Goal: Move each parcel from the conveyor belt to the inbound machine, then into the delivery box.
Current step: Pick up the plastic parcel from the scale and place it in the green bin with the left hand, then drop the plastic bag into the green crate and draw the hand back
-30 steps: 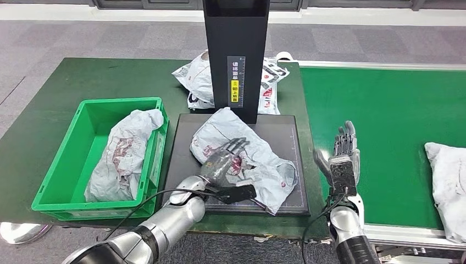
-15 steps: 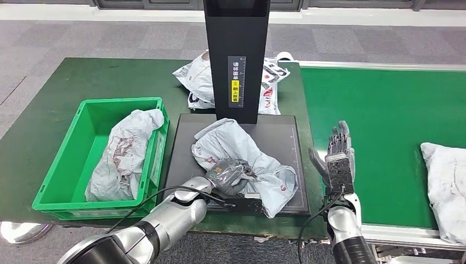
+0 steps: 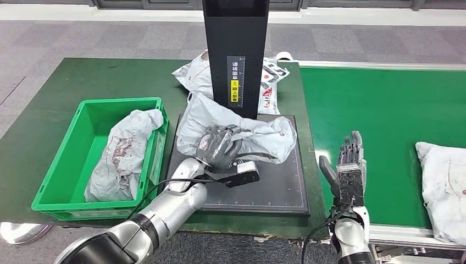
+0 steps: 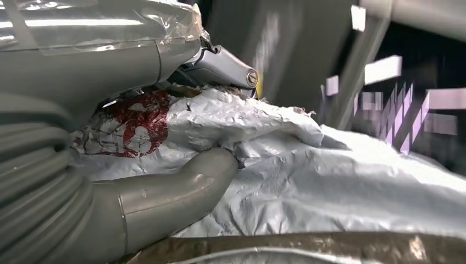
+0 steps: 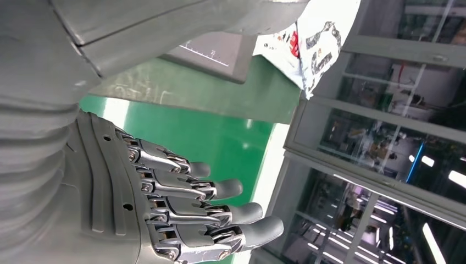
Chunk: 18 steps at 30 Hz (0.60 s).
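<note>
My left hand (image 3: 218, 147) grips a crumpled grey parcel (image 3: 242, 131) and holds it above the black plate of the inbound machine (image 3: 275, 187), just in front of the machine's black column (image 3: 236, 49). The left wrist view shows the thumb (image 4: 181, 192) pressed into the grey parcel (image 4: 308, 176). My right hand (image 3: 348, 169) stands open with its fingers up, over the near edge of the green conveyor belt (image 3: 384, 121). Another grey parcel (image 3: 442, 184) lies on the belt at the far right. The green delivery box (image 3: 60, 181) on the left holds one grey parcel (image 3: 123, 154).
A white printed parcel (image 3: 200, 80) lies behind the machine's column on the dark green table (image 3: 49, 110). The right wrist view shows my open hand (image 5: 181, 209) above the belt, with windows beyond. Grey carpet lies past the table.
My left hand closed on the parcel and lifted it off the plate, toward the column. The right hand shifted a little. The parcel on the belt has moved slightly left.
</note>
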Available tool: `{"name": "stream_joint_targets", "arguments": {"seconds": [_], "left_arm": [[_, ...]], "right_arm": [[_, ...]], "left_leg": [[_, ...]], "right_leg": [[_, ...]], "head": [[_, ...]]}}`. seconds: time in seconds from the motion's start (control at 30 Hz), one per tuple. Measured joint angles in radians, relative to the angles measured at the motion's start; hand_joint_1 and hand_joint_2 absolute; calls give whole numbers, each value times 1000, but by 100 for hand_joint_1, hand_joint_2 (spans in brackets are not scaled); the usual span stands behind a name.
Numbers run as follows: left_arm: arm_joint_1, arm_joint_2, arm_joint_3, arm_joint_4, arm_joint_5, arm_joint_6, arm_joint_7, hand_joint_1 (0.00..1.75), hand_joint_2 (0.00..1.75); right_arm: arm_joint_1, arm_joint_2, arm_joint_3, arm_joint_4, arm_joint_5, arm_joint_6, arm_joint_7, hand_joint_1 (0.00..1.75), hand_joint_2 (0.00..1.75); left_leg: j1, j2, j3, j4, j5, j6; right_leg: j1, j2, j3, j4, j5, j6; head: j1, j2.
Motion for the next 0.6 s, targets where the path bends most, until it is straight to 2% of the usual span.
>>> {"name": "stream_joint_targets", "arguments": {"seconds": [0.1,0.23,0.37,0.43,0.53,0.6], "left_arm": [[0,23,46,-117,-158,74,42,175,175],[22,54,158,-315,-440,85,111,175,175],[57,76,261,-476,-582,86,172,175,175],[80,111,284,-544,-655,86,285,175,175],[91,195,268,-590,-682,86,500,175,175],[96,241,255,-603,-682,86,554,175,175]], "right_arm": [[28,6,-10,-28,9,0,7,0,175],[62,9,-23,-61,12,4,14,0,175],[86,9,-28,-80,12,7,15,0,175],[95,9,-29,-90,11,9,17,0,175],[109,11,-34,-104,7,12,22,0,175],[117,13,-40,-111,6,15,25,0,175]], "left_leg": [[0,0,0,0,0,0],[0,0,0,0,0,0],[0,0,0,0,0,0],[0,1,0,0,0,0],[0,3,1,-1,0,-1],[1,2,0,-1,1,-1]], "right_leg": [[0,0,0,0,0,0],[0,0,0,0,0,0],[0,1,0,0,0,0],[0,1,-1,0,-1,0],[1,2,-1,0,-1,0],[1,1,-1,0,-1,-1]], "head": [[0,0],[0,0],[0,0],[0,0],[0,0],[0,0]]}}
